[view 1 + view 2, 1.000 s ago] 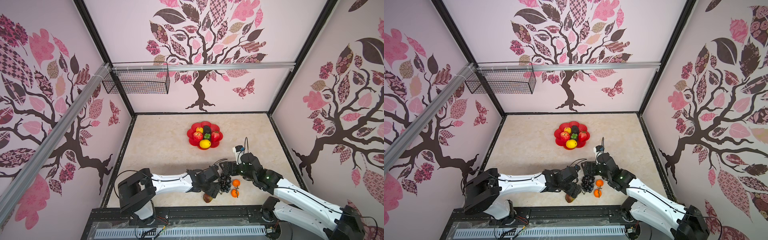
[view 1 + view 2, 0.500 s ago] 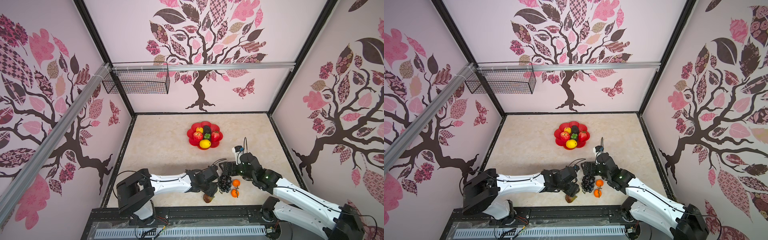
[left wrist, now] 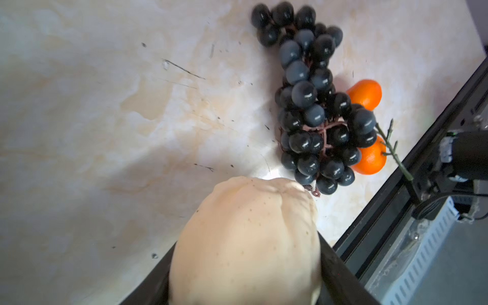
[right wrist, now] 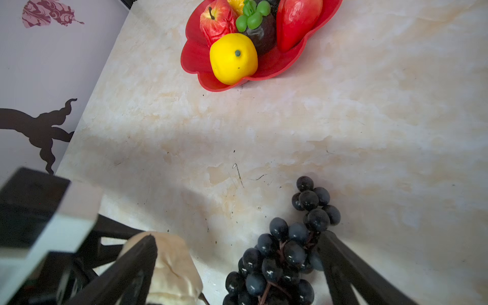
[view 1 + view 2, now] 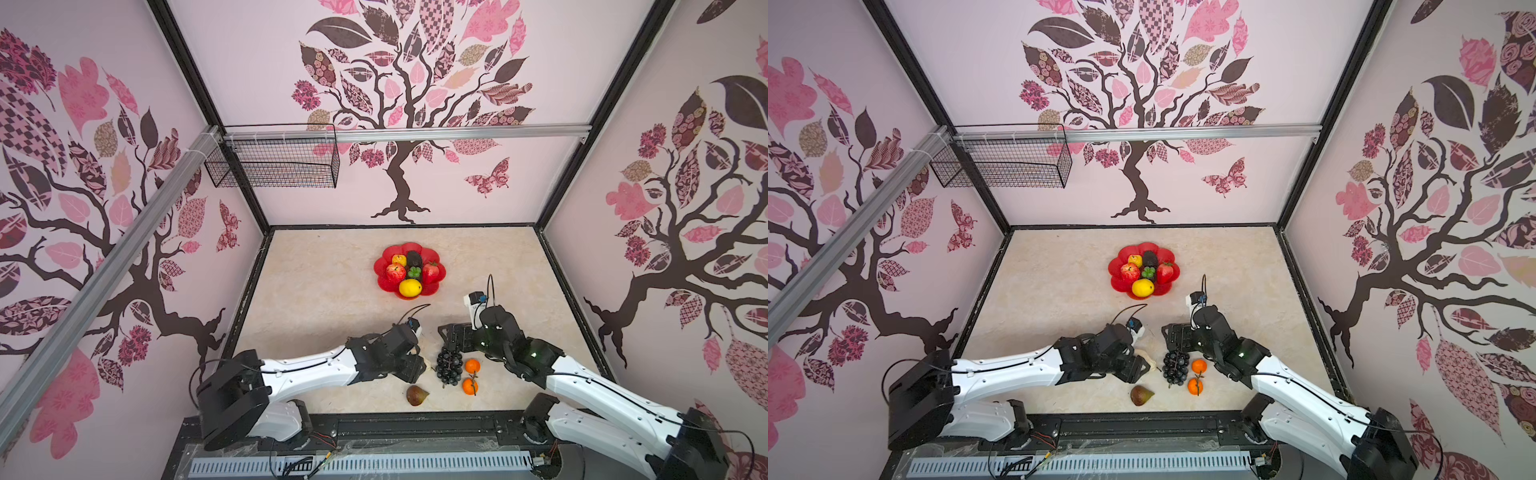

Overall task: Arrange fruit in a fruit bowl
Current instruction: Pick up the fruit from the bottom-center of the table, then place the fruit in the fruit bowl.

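since the earlier frame the left gripper (image 5: 1144, 365) has drawn its jaws in, and the right arm has barely shifted. the loose fruit lies where it did.

the left wrist view shows the left gripper narrowed around the cream knobbly piece (image 3: 245, 237), with a black jaw against each side. i judge it gripped, though it is low over the table (image 5: 316, 291) and i cannot tell whether it has lifted. the right gripper (image 4: 237, 237) stands wide with nothing in it. its two fingers straddle the grape bunch (image 5: 449, 368) without closing.

the fruit bowl (image 5: 434, 286) lies almost straight far of the left gripper, well apart from it, with bare table between. the lemon (image 5: 410, 287) sits on the bowl's near edge, directly on that line. a drop probably has to pass over it or aim for the bare red to its left or right.

the grape bunch lies with its long axis near to far, its thin tip towards the bowl. it is just right of the cream piece, so the two grippers work close together. the right gripper is slightly nearer the bowl. two oranges (image 5: 472, 365) sit just right of the grape bunch. the fig (image 5: 415, 395) lies near of the left gripper.

no brand, label or readable writing shows, only tree decals on the walls.
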Robot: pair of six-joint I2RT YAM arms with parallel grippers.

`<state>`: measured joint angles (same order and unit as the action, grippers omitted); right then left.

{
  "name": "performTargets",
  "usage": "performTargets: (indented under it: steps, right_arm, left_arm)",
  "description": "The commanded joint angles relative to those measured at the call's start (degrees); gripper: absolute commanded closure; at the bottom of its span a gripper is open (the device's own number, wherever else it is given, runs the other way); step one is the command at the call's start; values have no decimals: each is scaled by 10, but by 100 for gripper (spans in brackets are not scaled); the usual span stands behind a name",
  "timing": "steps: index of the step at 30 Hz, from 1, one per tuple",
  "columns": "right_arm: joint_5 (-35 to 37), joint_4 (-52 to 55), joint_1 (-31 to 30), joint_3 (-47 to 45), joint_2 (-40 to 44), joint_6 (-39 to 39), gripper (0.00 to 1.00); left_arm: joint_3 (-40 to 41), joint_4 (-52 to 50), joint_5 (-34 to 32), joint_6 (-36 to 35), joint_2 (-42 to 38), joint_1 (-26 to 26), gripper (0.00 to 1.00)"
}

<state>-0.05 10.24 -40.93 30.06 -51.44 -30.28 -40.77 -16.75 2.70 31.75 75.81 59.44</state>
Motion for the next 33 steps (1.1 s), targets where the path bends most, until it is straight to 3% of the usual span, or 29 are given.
performTargets:
  steps: [1, 7, 12, 23, 33]
  right_arm:
    - [-32, 3, -3, 30, 1, 30, 3]
    - [-82, -19, -31, 46, -8, 68, 6]
    - [-125, -46, -75, 62, -39, 100, 10]
    - [-159, -76, -79, 77, -77, 145, 14]
    - [-124, -43, -79, 87, -71, 168, 33]
  left_arm:
    - [35, 50, 59, 16, -55, -49, 41]
    - [68, 129, 177, 62, -107, -164, 42]
    - [73, 156, 225, 73, -120, -208, 42]
    - [96, 193, 302, 80, -149, -211, 42]
    - [114, 193, 298, 77, -160, -211, 42]
